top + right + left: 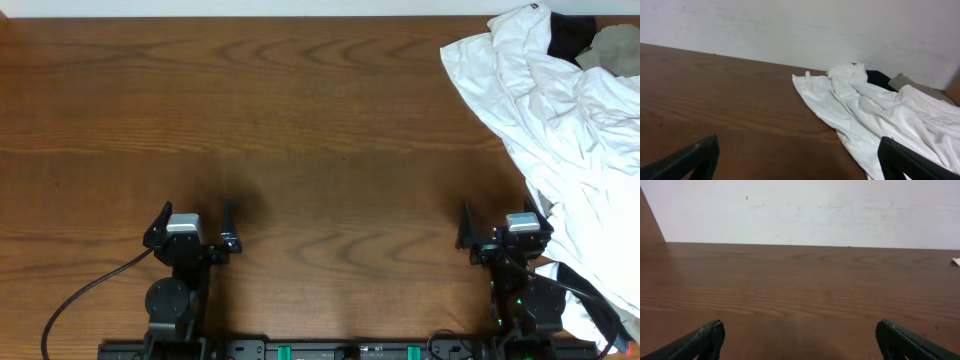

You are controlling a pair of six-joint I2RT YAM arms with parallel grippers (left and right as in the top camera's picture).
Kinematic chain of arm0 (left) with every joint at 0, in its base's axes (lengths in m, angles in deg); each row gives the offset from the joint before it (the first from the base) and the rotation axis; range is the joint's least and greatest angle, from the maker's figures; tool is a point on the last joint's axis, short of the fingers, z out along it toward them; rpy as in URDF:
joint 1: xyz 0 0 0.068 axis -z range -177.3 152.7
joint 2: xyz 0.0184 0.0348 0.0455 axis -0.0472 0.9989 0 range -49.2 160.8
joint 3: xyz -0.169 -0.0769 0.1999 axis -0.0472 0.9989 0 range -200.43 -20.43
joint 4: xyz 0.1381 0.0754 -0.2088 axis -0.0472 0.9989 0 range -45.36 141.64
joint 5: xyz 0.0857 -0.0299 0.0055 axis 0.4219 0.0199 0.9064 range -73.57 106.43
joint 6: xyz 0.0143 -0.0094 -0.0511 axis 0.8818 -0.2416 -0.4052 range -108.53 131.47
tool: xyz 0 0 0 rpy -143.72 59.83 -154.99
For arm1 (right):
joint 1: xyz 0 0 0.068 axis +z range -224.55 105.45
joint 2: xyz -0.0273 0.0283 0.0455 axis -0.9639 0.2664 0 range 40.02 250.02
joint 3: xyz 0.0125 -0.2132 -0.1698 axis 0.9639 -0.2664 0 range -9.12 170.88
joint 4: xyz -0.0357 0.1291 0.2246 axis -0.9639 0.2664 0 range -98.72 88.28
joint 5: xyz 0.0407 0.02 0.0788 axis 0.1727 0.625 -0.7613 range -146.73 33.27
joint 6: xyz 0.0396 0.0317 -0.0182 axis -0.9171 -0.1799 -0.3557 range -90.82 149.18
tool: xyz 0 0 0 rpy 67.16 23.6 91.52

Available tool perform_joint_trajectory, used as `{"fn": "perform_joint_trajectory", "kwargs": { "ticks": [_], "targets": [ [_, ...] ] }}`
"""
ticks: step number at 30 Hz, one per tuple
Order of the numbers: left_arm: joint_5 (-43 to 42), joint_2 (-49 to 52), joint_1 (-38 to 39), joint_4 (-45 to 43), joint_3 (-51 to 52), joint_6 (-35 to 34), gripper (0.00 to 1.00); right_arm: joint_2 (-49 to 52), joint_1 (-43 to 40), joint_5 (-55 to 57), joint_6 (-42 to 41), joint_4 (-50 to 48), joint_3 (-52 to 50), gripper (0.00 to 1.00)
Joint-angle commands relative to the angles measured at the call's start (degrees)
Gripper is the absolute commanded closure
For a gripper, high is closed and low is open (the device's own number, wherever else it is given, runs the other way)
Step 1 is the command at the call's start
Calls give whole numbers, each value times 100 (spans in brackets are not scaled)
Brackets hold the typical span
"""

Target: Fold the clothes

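Note:
The clothes (560, 110), a wrinkled white T-shirt, lie bunched at the table's right side, running from the far right corner down past the right arm; the right wrist view shows the clothes (880, 120) ahead and to the right. No print shows. My right gripper (500, 225) stands open at the near edge, its right finger beside the cloth's edge, nothing between the jaws. My left gripper (193, 225) is open over bare wood at the near left, far from the shirt. In the wrist views the left gripper (800, 340) and right gripper (800, 157) both hold nothing.
A black garment (568, 35) and a beige-grey garment (615, 45) lie under the shirt at the far right corner. The brown wooden table (300, 120) ends at a white wall behind. A cable (80, 295) trails from the left gripper.

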Motion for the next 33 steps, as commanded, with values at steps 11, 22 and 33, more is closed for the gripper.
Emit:
{"fn": "perform_joint_trajectory", "kwargs": {
  "ticks": [11,22,33],
  "targets": [
    [7,-37,-20,212,125,31,2,-39,17,-42,61,26,-7,1],
    [2,-37,-20,210,122,-299,2,-37,17,-238,-811,9,-7,1],
    [-581,181,-20,1635,-898,-1161,2,55,17,-68,-1316,1825,1163,1]
  ]
}}
